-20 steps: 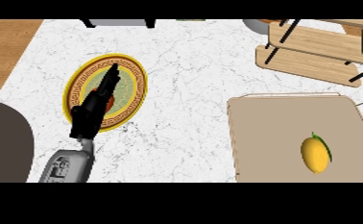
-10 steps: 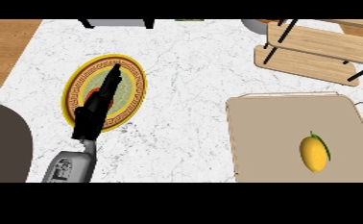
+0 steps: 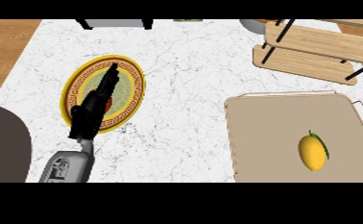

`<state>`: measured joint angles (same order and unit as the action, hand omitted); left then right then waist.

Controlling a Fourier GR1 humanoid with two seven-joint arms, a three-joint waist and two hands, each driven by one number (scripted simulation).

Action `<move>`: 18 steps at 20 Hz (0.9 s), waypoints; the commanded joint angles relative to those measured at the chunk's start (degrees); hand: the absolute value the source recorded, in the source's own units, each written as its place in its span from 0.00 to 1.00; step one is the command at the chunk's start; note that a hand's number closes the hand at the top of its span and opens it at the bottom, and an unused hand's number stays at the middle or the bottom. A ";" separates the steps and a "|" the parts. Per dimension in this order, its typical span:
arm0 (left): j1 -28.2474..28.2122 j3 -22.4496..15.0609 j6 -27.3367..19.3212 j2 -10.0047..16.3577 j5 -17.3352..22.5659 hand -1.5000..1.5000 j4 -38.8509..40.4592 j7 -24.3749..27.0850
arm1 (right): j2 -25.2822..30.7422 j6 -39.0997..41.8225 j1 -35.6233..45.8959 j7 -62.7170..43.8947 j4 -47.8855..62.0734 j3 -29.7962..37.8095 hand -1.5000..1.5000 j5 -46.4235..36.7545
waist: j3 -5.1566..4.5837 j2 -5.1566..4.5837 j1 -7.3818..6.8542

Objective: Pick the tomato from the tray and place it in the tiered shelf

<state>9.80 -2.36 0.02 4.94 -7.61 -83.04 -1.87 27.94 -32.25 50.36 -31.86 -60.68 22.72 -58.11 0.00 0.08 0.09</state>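
The tiered shelf (image 3: 320, 40) is cut off at the upper right corner; only two pale wooden boards, the edge of a third above them and a few black posts show. The tray (image 3: 276, 122) runs out of view at the right and bottom. A dark rounded shape (image 3: 13, 141) at the left edge and a grey rim (image 3: 249, 24) beside the shelf are too cropped to name.

The left hand (image 3: 92, 108) is seen edge-on. Its fingers are straight and together, holding nothing, over one gold-rimmed patterned plate (image 3: 133, 74), and they hide part of its middle. One grey forearm (image 3: 67, 166) shows.

One yellow fruit (image 3: 312, 152) with a green stem end lies on the tray, well apart from the hand.

The table (image 3: 191, 74) is white marble, with brown wood (image 3: 16, 40) past its upper left edge.
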 commanded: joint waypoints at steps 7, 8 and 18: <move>4.67 0.89 -0.72 -0.88 -0.61 0.50 2.75 -0.83 | 1.23 4.37 2.84 0.53 -4.44 0.33 0.00 9.64 | -0.01 -0.10 -0.17; -0.21 1.09 1.97 1.58 0.55 0.50 -1.99 -0.56 | 3.25 5.93 1.35 0.64 -7.24 2.10 0.00 11.75 | 0.00 0.05 -0.25; -0.29 2.00 0.90 0.52 0.90 0.50 -0.54 -0.30 | 8.55 2.82 0.58 -8.41 -19.30 10.76 0.00 15.13 | -0.02 0.26 0.79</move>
<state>9.58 -1.48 0.66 5.09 -7.58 -83.49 -1.96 33.77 -30.35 53.99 -36.54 -74.62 30.18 -44.10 -0.03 0.26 0.36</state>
